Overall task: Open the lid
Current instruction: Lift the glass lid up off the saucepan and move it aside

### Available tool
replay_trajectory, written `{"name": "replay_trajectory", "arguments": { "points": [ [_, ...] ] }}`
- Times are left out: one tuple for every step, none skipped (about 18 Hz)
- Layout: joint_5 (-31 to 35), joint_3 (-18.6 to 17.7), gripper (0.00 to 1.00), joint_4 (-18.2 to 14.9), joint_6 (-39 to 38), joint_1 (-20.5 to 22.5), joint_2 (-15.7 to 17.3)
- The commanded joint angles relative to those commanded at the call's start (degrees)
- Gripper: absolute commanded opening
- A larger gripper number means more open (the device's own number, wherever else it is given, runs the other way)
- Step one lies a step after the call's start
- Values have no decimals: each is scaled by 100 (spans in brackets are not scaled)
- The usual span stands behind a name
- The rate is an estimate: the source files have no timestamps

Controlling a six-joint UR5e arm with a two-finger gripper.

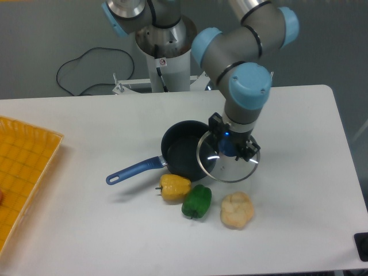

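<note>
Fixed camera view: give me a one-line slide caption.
Gripper holds the glass lid by its knob, clear of the open blue saucepan.

We see a white table carrying everything. Near its middle sits a dark blue saucepan with its long blue handle reaching toward the left front. Just in front of the pan lie a yellow pepper and a green pepper, touching each other, and beside them to the right a pale cauliflower. At the left edge rests a yellow tray (only partly in view). A small dark object lies at the right front corner; we cannot tell what it is.
</note>
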Motion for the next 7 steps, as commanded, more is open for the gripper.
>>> {"name": "replay_trajectory", "arguments": {
  "points": [
    [9,18,44,26,9,44,-44],
    [9,44,44,26,27,70,-97],
    [17,62,44,44,53,79,-132],
    [26,70,44,70,106,114,-159],
    [26,123,44,70,150,141,-194],
    [18,141,44,79,150,141,-238],
    [18,158,44,79,150,141,-255]
  ]
}}
